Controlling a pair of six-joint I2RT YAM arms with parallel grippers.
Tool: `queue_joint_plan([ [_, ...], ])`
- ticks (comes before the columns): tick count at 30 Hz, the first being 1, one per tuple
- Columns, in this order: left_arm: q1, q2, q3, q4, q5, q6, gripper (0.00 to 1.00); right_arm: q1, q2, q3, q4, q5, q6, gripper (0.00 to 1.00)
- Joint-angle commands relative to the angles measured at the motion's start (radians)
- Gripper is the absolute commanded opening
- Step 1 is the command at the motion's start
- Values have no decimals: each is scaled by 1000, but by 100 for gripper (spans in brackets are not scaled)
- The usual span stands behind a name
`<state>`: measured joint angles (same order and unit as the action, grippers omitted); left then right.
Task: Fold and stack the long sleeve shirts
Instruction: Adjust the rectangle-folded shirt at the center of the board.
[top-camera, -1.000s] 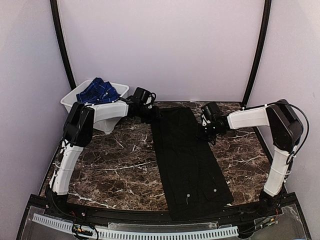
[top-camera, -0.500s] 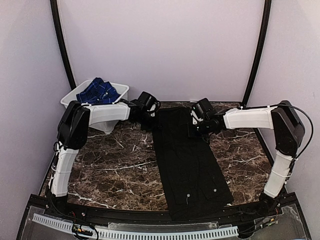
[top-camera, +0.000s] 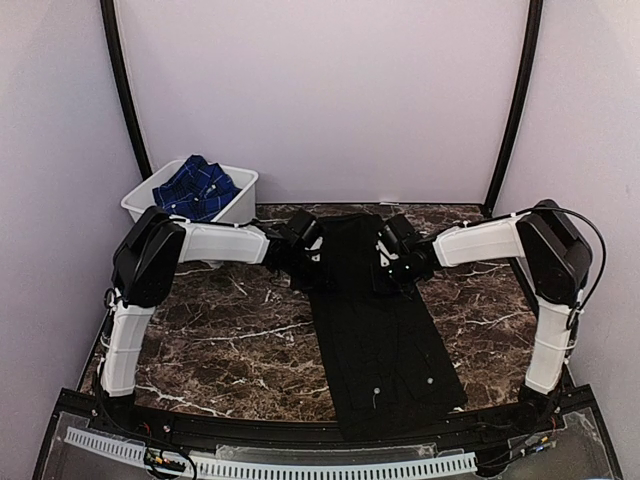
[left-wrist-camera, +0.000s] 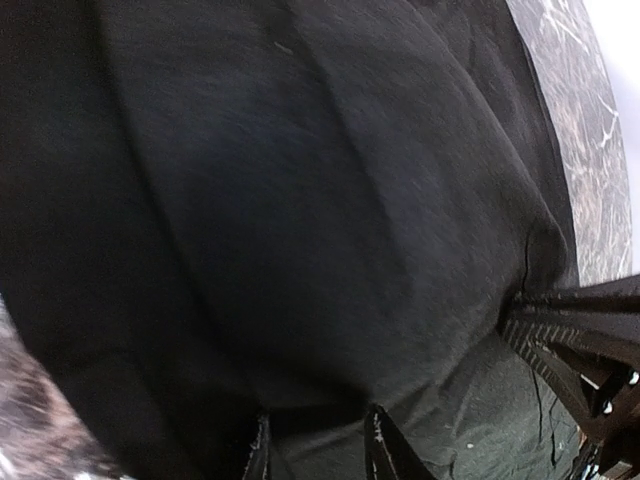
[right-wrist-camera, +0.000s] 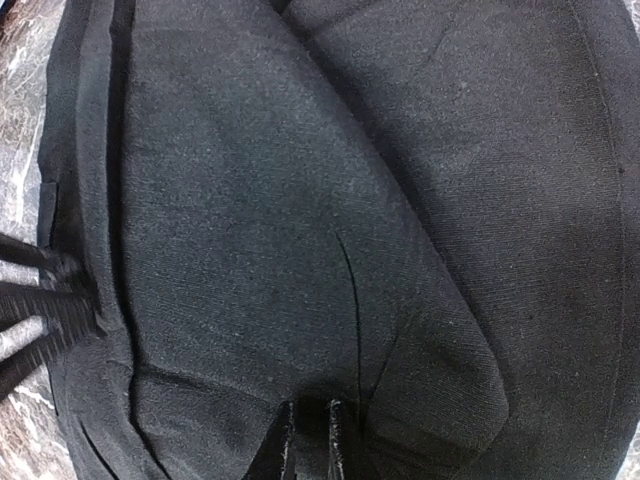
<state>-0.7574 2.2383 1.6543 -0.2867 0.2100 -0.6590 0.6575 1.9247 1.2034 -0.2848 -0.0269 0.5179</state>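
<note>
Gripping a fold of the black shirt (top-camera: 380, 330), the left jaws are holding at a moderate gap, with dark cloth bunching between the fingertips (left-wrist-camera: 385, 452). In the left wrist view the fabric is lying in a low fold across that gap. The right jaws are pinching the same garment at a much narrower gap, and a crease is running up through the cloth into the slit between the two pads (right-wrist-camera: 335, 445).

Both sets of jaws are sitting over the far end of the shirt and facing each other across its width, the left jaws at its left edge and the right jaws well in from its right edge.

From the jaws back toward the arm bases, the shirt is lying flat as a long strip on the marble tabletop (top-camera: 230, 330), with small white buttons showing near the end farthest from the jaws.

Beyond and outboard of the left jaws, the blue checked shirt (top-camera: 195, 187) is lying crumpled inside the white tub (top-camera: 247, 185) — well apart from both sets of jaws.
</note>
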Motion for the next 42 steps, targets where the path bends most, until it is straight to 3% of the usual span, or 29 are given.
queue_joint_plan([
  [1,39,20,9,-19,-1,12,31,-2,21,15,19,-4,14,11],
  [12,153,217,279,-157,-3,108,30,-10,123,142,10,-21,2,13],
  [22,237,487,774,-283,63,139,31,-52,285,367,-12,-104,1,14],
  [28,247,427,787,-252,90,153,39,-53,266,455,-75,-87,-28,15],
  [33,236,289,776,-265,56,202,55,-53,163,442,-88,-78,-43,19],
  [38,206,138,663,-286,1,229,64,-53,11,304,-87,-69,-31,24],
  [42,172,-26,419,-258,2,202,63,-53,-137,93,-41,-102,7,29],
])
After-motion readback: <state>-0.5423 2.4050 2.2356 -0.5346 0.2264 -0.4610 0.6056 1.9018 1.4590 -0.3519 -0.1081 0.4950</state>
